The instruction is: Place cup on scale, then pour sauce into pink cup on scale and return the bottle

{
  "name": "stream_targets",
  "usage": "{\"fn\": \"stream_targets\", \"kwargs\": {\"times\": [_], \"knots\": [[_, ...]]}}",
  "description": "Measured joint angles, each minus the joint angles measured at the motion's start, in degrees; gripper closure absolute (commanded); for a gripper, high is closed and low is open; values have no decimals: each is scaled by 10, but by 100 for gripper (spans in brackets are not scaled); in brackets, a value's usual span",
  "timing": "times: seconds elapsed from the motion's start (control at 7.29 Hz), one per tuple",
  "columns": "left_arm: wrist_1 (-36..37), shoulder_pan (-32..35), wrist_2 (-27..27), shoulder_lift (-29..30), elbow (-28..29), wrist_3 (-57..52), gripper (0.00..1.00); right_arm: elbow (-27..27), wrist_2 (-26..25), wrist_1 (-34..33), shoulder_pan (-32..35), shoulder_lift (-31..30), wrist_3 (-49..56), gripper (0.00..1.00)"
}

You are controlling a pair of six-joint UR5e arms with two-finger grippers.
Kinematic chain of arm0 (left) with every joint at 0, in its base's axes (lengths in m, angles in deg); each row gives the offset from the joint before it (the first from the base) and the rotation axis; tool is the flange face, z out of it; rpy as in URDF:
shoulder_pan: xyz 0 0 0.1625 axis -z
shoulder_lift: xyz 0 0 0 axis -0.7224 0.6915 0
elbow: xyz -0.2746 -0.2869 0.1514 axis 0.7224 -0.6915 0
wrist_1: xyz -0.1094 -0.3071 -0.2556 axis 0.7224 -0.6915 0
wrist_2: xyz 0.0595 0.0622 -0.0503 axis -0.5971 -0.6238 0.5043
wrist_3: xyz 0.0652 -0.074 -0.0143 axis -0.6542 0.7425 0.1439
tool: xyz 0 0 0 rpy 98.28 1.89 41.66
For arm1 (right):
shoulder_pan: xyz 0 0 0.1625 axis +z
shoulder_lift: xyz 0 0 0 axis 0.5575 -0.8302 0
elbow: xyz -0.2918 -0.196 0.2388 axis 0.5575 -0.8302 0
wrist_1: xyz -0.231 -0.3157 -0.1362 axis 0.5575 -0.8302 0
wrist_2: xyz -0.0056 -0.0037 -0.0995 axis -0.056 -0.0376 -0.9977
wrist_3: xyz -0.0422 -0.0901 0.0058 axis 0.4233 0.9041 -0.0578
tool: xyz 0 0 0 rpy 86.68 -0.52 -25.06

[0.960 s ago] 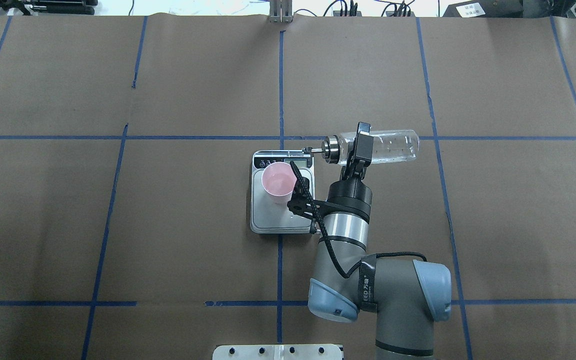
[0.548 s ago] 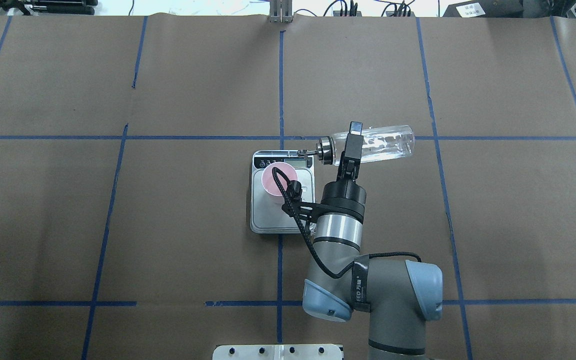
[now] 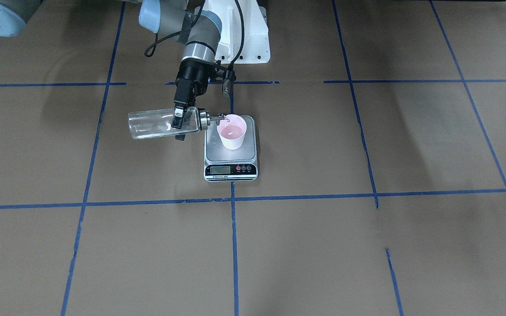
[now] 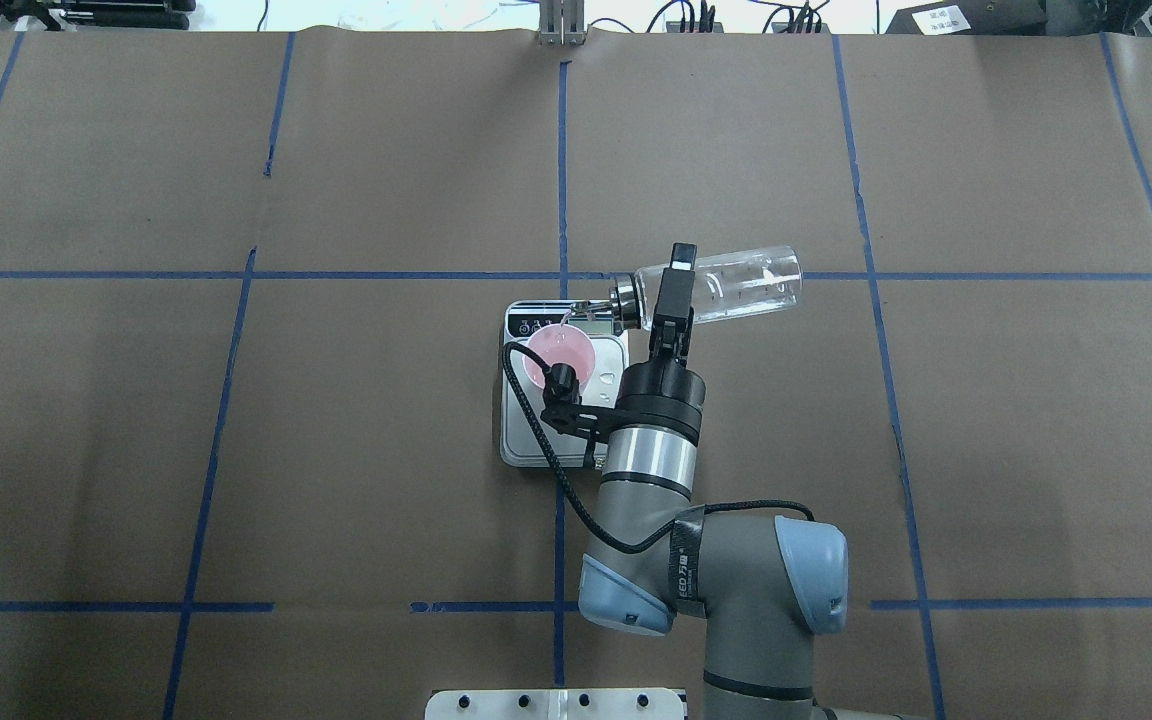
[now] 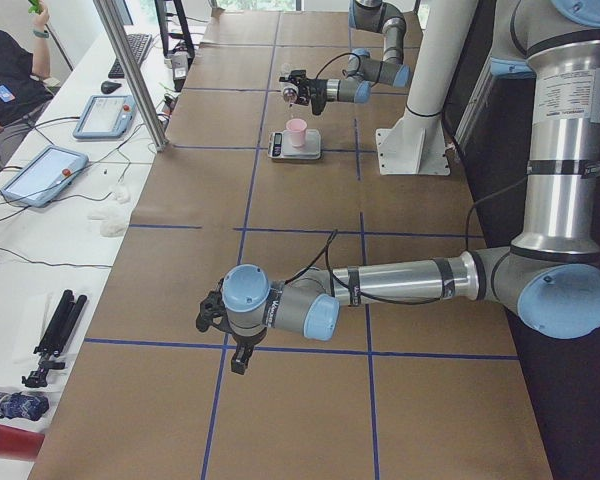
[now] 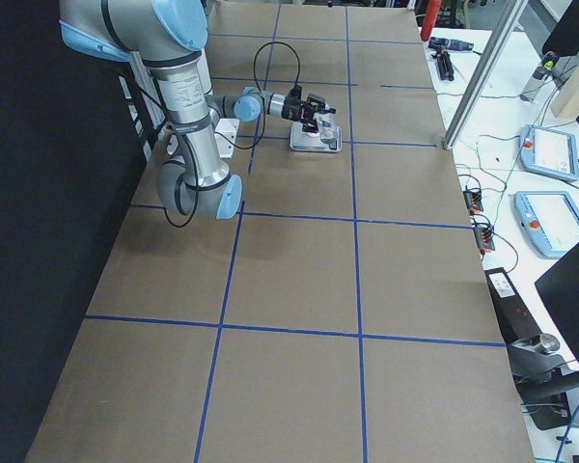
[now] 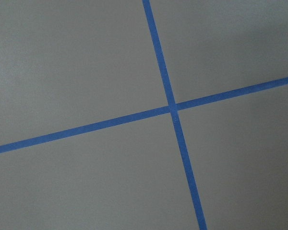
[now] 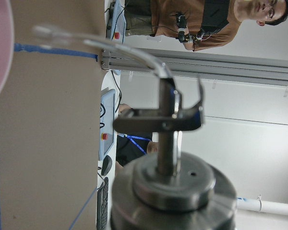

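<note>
Right gripper (image 4: 674, 290) clamped on the bottle (image 4: 741, 285) near its cap; bottle held nearly level, spout at the cup (image 3: 232, 131) rim; cup upright on the scale (image 3: 231, 154); left gripper (image 5: 215, 315) well apart, grip state cannot be told.

Clear glass bottle (image 4: 736, 285), shiny metal cap (image 4: 626, 301)

The bench (image 4: 336, 450) is covered in brown paper, marked into large squares by blue tape lines (image 4: 559, 150). Alongside the bench, a white side table (image 5: 20, 250) carries two grey tablets (image 5: 103, 116), loose cables and a folded black tripod (image 5: 52, 337). An aluminium post (image 5: 130, 70) rises at the bench's edge, and a seated person (image 5: 5, 75) is beyond it at the side table's far end.
</note>
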Motion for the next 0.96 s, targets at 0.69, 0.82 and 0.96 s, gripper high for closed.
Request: {"fn": "stream_targets", "kwargs": {"times": [0.69, 0.82, 0.96], "knots": [[0, 0, 0, 1, -1, 0, 0, -7, -40, -1, 2, -12, 57, 100], [0, 0, 0, 1, -1, 0, 0, -7, -45, -1, 2, -13, 64, 100], [0, 0, 0, 1, -1, 0, 0, -7, -47, -1, 2, -13, 66, 100]]}}
